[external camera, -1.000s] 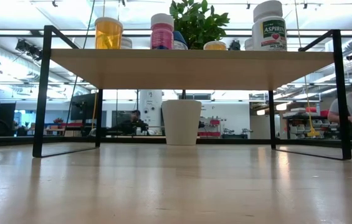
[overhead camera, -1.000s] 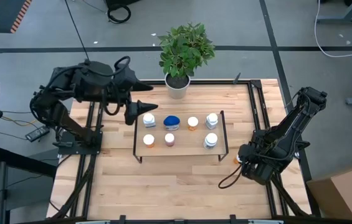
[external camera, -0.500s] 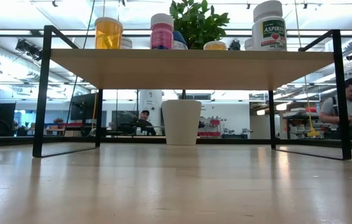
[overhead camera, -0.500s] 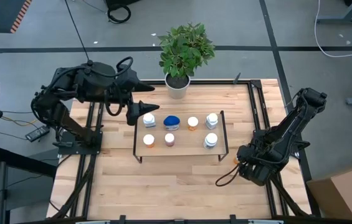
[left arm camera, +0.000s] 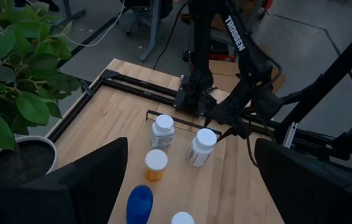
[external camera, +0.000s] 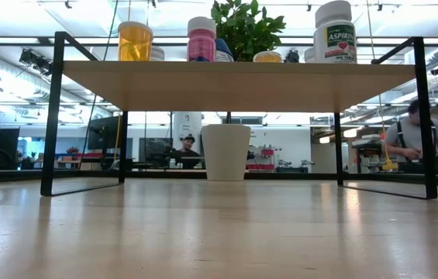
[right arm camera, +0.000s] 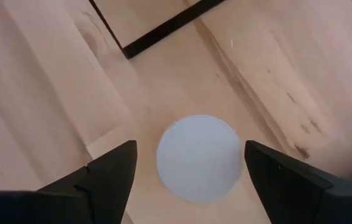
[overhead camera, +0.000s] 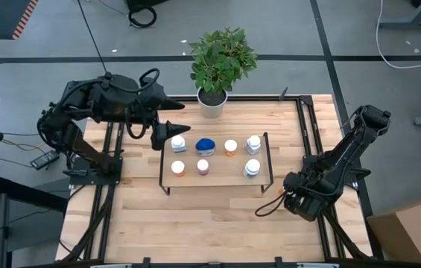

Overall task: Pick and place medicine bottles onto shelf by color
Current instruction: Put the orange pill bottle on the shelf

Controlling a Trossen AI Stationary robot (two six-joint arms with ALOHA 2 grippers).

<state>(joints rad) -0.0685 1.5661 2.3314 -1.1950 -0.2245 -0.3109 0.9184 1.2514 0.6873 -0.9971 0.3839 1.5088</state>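
Observation:
The light-wood shelf stands mid-table and carries seven bottles. The far row has a white-capped bottle, the blue oval one, an orange one and a white one. The near row has an orange one, a reddish one and a white one. My left gripper is open and empty above the shelf's far left corner. My right gripper is open and points down. Its fingers stand on either side of a white bottle cap on the table near the shelf's near right leg, without touching it.
A potted plant stands at the table's far edge behind the shelf. Black rails run along the table's left and right sides. In the low view the space under the shelf is open, and people show in the room beyond.
My right gripper has come down toward the table and shifted slightly toward the near edge, staying open. My left gripper has kept still.

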